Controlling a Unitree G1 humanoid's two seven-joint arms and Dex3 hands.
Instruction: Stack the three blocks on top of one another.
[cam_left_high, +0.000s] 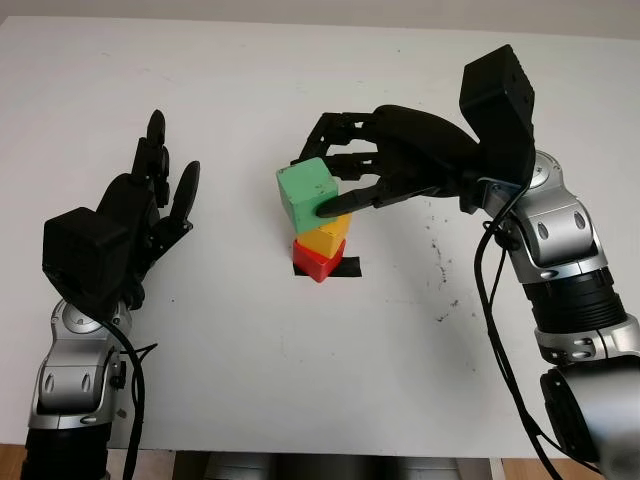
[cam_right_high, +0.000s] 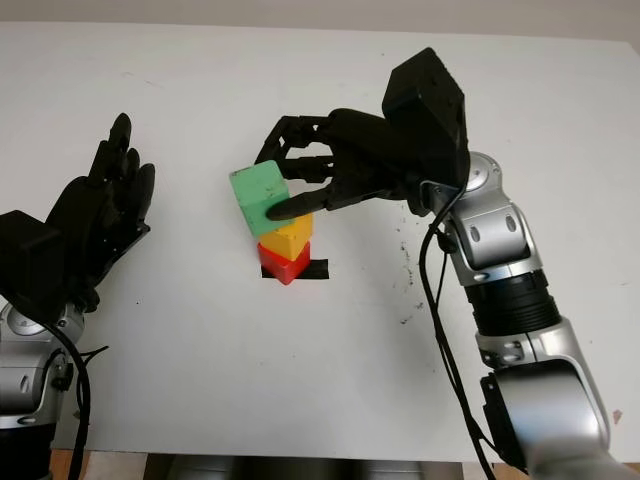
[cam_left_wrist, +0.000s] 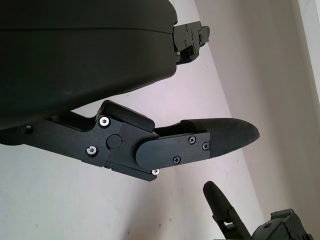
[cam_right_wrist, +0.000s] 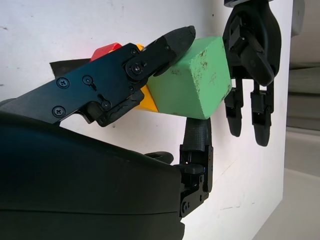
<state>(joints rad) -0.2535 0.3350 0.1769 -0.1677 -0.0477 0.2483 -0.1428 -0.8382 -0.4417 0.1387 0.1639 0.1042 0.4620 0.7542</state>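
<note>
While clasped by the right hand (cam_left_high: 345, 180), one green block (cam_left_high: 307, 193) atop one yellow block (cam_left_high: 330, 238), one red block (cam_left_high: 315, 262); left hand (cam_left_high: 150, 205) open.

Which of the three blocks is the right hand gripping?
The green block, top of the stack, pinched by the right hand. The yellow block and red block sit beneath, ungripped.

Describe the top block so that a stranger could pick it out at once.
On the white table, near the middle, a small stack stands on a black mark. The green block tops it, above the yellow block and red block. It sits tilted, gripped by the right hand.
</note>
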